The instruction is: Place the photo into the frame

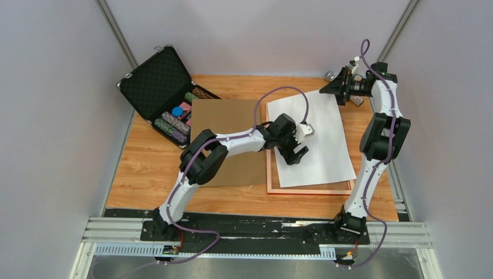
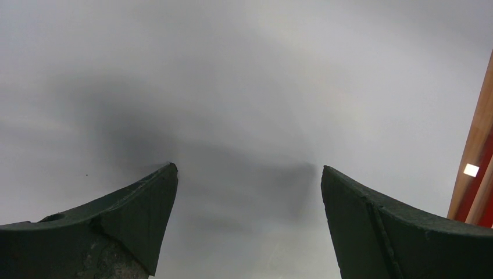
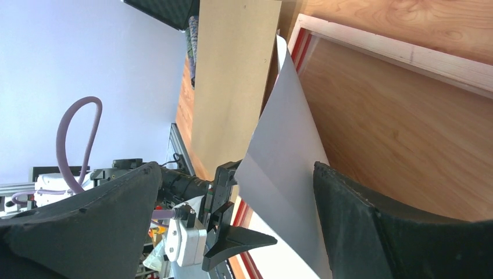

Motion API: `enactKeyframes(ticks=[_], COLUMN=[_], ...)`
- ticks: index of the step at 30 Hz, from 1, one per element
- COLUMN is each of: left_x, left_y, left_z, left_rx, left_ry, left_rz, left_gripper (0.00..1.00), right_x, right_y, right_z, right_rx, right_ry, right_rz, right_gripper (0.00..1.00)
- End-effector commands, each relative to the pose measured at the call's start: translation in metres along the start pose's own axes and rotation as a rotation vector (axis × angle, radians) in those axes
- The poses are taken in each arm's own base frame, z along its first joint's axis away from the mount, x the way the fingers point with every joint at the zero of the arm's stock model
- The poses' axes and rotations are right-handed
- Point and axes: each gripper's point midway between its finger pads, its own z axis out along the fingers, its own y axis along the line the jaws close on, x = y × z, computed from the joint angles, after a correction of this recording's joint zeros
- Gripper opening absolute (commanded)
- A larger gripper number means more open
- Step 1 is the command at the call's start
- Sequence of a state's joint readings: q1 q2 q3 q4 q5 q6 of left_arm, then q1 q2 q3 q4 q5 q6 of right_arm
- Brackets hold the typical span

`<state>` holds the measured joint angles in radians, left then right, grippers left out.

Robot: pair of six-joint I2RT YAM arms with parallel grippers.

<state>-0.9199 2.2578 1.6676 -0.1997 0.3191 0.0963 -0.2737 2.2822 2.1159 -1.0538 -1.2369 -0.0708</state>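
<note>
Photo point(image 1: 320, 139) is lying white-back-up beneath my left pincer point(image 2: 249, 168), long axis running near-to-far, skewed on the frame point(image 1: 308, 190). Right pincer point(image 3: 237, 167) and left are gaping wide, empty.

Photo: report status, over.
Both tools open, empty: left tool over photo, right tool off at far corner. Photo white side up, askew on frame, not seated. Beside frame: brown board.

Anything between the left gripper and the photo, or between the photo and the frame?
Nothing visible. The left gripper hangs open right above the photo, which lies white side up, skewed across the frame; no other thing shows between them.
</note>
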Motion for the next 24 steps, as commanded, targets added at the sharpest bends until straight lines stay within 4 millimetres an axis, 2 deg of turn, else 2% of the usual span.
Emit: enactKeyframes(ticks=[1, 13, 24], left_x=[0.071, 0.061, 0.049], left_y=[-0.04, -0.038, -0.035], left_z=[0.006, -0.008, -0.023], left_rx=[0.106, 0.092, 0.073], left_ry=[0.223, 0.222, 0.236], left_rz=[-0.076, -0.04, 0.013], left_gripper=[0.99, 0.99, 0.99], right_x=[-0.01, -0.014, 0.002], right_y=[0.008, -0.015, -0.031], right_z=[-0.008, -0.024, -0.042], right_rx=[-0.016, 0.216, 0.395], right_ry=[-0.028, -0.042, -0.01], right_rz=[-0.036, -0.175, -0.26], right_gripper=[1.0, 1.0, 1.0])
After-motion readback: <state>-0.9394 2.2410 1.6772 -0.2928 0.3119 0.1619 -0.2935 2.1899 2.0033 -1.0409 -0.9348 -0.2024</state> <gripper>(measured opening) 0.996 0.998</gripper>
